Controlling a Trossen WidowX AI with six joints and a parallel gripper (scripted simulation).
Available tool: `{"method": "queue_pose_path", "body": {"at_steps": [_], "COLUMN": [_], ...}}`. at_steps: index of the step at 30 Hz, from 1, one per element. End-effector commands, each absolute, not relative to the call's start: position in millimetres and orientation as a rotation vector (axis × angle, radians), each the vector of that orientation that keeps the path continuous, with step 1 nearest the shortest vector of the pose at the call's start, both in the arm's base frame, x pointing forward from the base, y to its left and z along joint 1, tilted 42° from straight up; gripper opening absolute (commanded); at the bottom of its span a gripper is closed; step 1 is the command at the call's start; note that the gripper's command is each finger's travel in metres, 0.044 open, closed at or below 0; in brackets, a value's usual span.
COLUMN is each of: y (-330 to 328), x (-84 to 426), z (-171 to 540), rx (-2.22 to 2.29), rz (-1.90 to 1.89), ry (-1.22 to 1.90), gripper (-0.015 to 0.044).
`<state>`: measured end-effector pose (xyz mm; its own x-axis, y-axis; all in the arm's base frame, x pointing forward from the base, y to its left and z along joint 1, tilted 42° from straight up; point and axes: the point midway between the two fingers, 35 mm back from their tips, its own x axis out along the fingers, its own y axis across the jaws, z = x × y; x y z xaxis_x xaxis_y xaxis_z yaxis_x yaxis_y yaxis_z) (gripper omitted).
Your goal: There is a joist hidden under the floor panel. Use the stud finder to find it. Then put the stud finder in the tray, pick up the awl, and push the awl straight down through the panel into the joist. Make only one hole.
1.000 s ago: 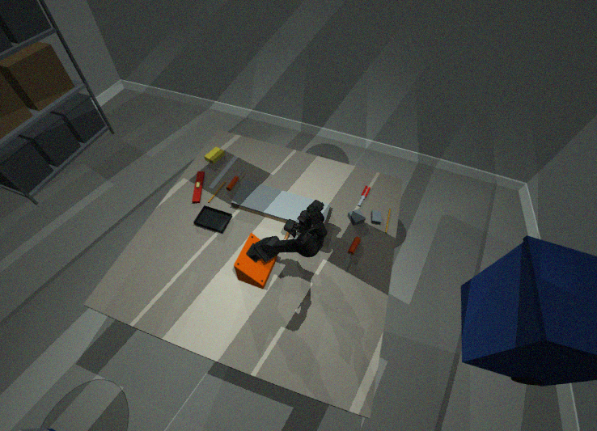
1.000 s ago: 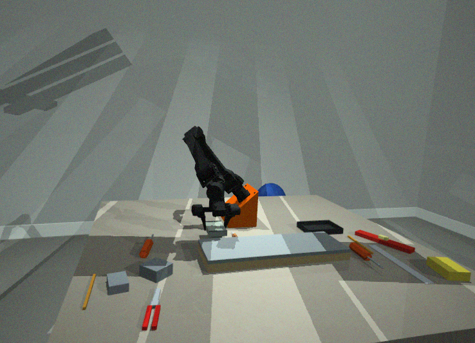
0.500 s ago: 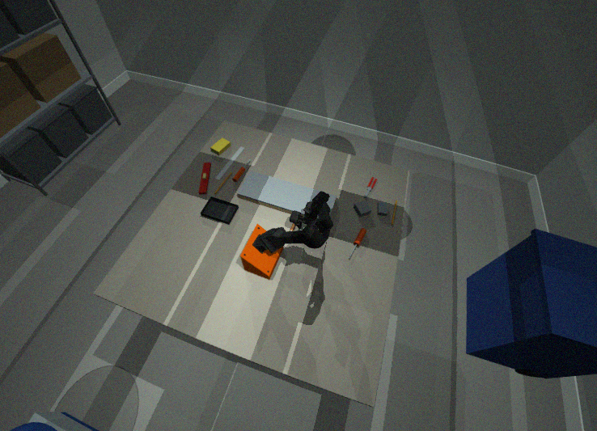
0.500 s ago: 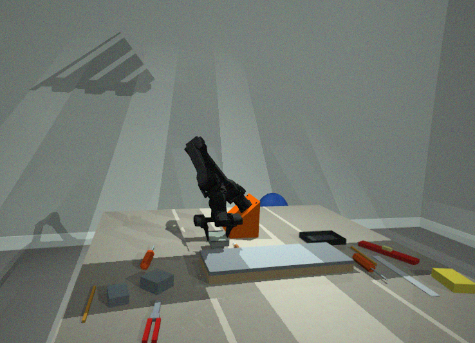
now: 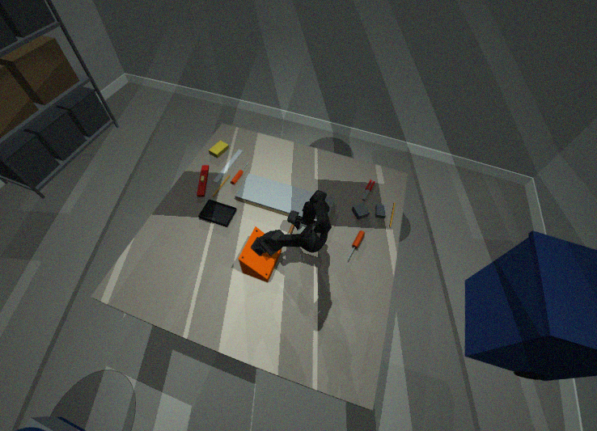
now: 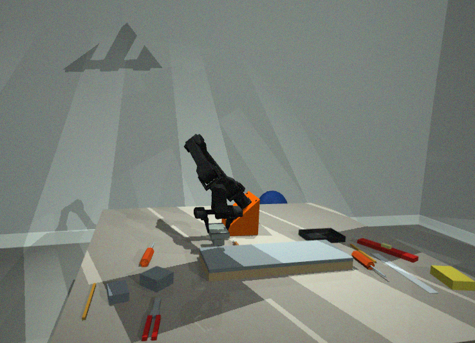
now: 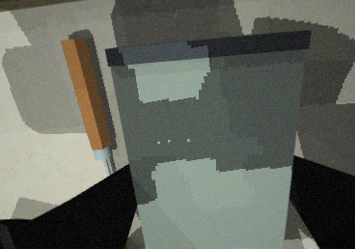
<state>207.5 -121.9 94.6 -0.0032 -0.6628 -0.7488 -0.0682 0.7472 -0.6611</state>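
My gripper (image 7: 206, 165) (image 6: 217, 226) (image 5: 294, 218) is low over the mat, just off the near end of the floor panel (image 5: 269, 193) (image 6: 280, 255). It is shut on the grey stud finder (image 7: 207, 123) (image 6: 218, 232), a flat rectangular block with a dark top band that fills the wrist view between the black fingers. The stud finder seems to rest on the mat. The awl (image 7: 87, 96) (image 6: 234, 242), with an orange handle and thin metal tip, lies right beside it. The black tray (image 5: 217, 213) (image 6: 321, 235) sits empty beyond the panel's far end.
The arm's orange base block (image 5: 255, 264) (image 6: 247, 218) is close behind the gripper. Orange screwdrivers (image 5: 357, 239) (image 6: 362, 259), grey blocks (image 5: 360, 210) (image 6: 156, 278), red pliers (image 6: 149, 325), a red level (image 5: 202, 179) and a yellow block (image 5: 218, 148) lie around. A shelf (image 5: 43, 94) stands far left.
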Motion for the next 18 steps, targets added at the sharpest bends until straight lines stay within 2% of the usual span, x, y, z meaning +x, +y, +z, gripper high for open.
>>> {"method": "queue_pose_path", "body": {"at_steps": [1,18], "y": [-117,-86], "x": [209,206], "z": [104,77], "rx": [-0.619,-0.617], "rz": [-0.527,-0.525], "ry": [1.504,1.506], "gripper": [0.0000,0.0000]}}
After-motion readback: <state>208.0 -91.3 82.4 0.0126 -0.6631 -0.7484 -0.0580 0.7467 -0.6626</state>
